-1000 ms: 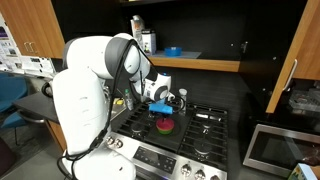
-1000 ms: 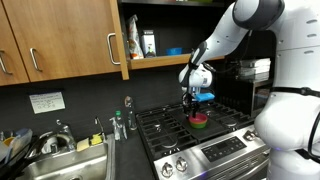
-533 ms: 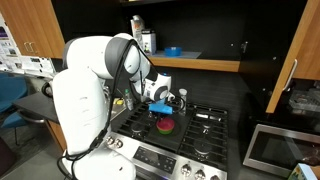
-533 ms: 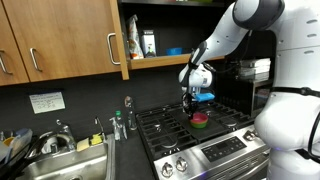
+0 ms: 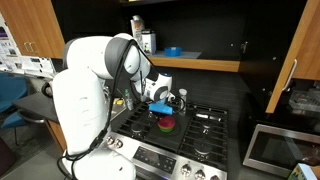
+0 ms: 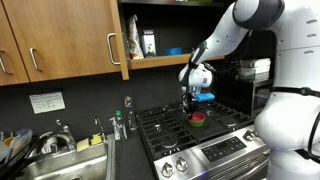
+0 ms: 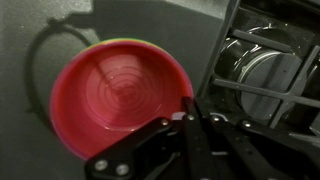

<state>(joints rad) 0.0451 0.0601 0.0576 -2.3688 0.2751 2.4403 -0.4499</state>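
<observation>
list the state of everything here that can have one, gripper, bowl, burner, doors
gripper: shut, fingertips together at the right rim of the red bowl
red bowl: upright, empty, top of a small stack on the stove
burner: no flame showing
cupboard doors: shut
microwave: door shut

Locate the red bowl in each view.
In an exterior view: red bowl just below centre, on the stove.
In an exterior view: right of centre, on the stove.
Wrist view: fills the left half.
Shared landmark: the black burner grate beside it.
</observation>
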